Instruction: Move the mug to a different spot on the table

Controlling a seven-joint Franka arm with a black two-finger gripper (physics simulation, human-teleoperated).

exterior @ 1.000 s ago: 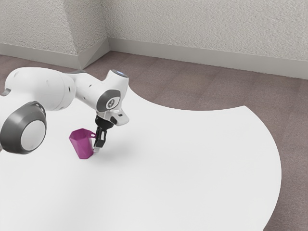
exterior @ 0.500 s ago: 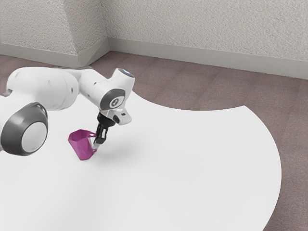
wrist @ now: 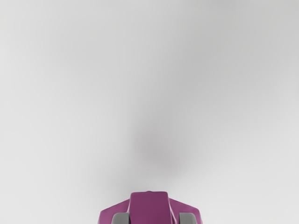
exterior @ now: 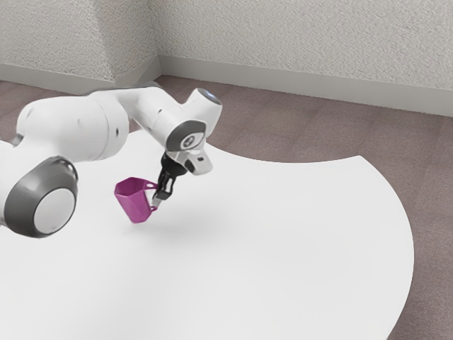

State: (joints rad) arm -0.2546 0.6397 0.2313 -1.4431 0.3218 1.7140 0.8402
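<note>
Mug [exterior: 136,202] is in the air for you right now, held by the arm near the exterior view's left.

Start with the white table [exterior: 283,248]. Its broad top with a curved edge takes up the lower part of the exterior view. Past that edge you see brown floor [exterior: 318,120], and behind it a pale textured wall [exterior: 283,35] with a light baseboard.

Next is your white arm [exterior: 92,134]. It comes in from the exterior view's left, with a big grey-capped joint low at that side, and it bends down over the table.

Then the mug itself. It is magenta with faceted sides and hangs a little tilted, its open mouth uppermost and its base lowest. It looks clear of the tabletop, with a faint shadow [exterior: 177,228] on the white surface just toward the exterior view's right of it. In the wrist view the same magenta body [wrist: 148,207] sits right under the hand, with a soft grey shadow patch on the table beyond it.

Smallest is your black gripper [exterior: 157,203]. It points down at the mug's side that faces the exterior view's right, where the handle is. The fingers [wrist: 119,218] are drawn in narrow, and in the wrist view one grey pad stands on each side of the magenta part between them. So you are clamped on the mug, gripping it from two sides.
</note>
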